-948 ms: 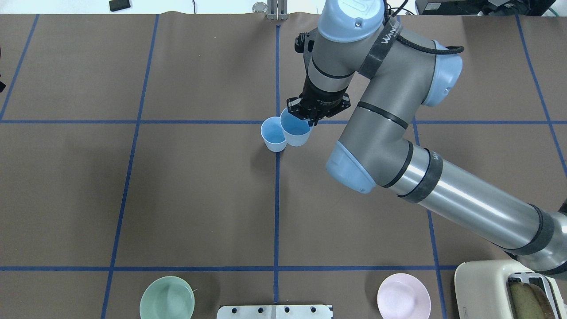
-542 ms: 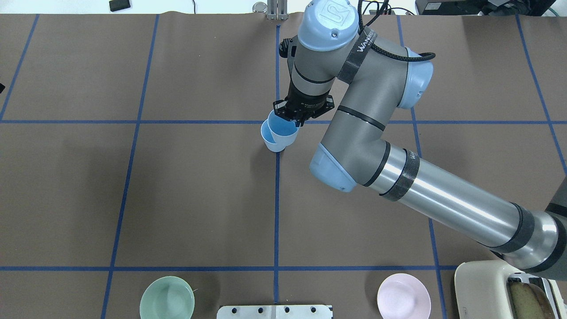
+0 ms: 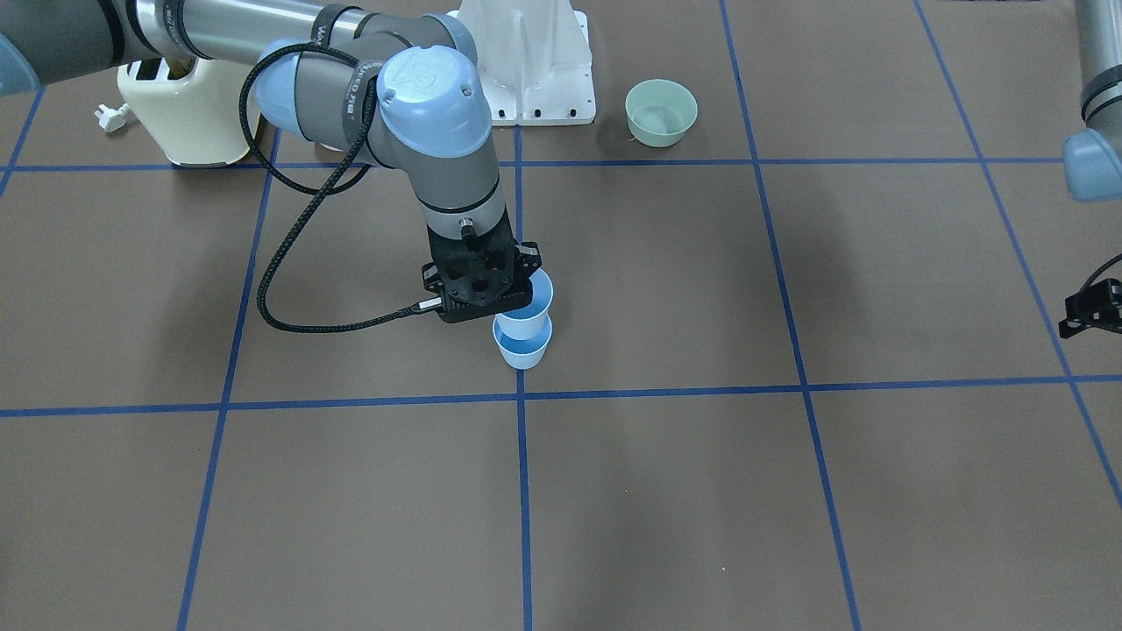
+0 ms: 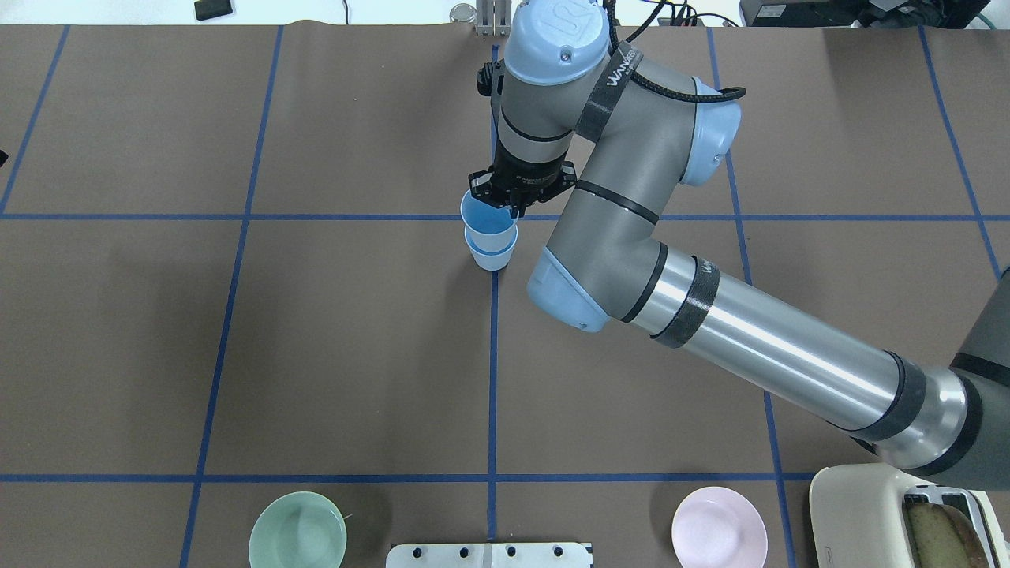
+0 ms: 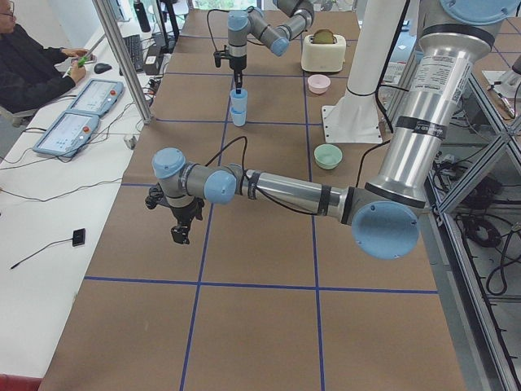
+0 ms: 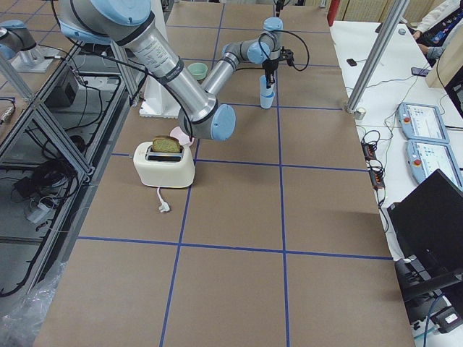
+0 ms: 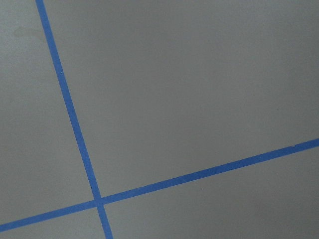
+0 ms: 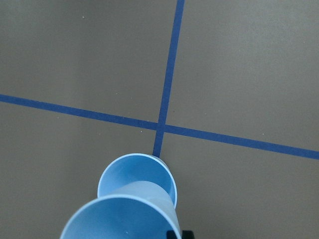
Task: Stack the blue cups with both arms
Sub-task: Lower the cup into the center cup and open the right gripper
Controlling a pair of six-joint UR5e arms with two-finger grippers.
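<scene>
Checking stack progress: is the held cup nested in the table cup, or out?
Not nested. The held cup, in the right claw, stands mostly above the table cup; whether its base is inside the mouth, cannot tell.

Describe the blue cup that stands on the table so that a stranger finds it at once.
Look at the middle of the brown table, where two blue tape lines cross beneath the right hand. Two light-blue cups are there. The lower cup stands on the table itself; the upper cup, over it, is gripped by the hand.
</scene>
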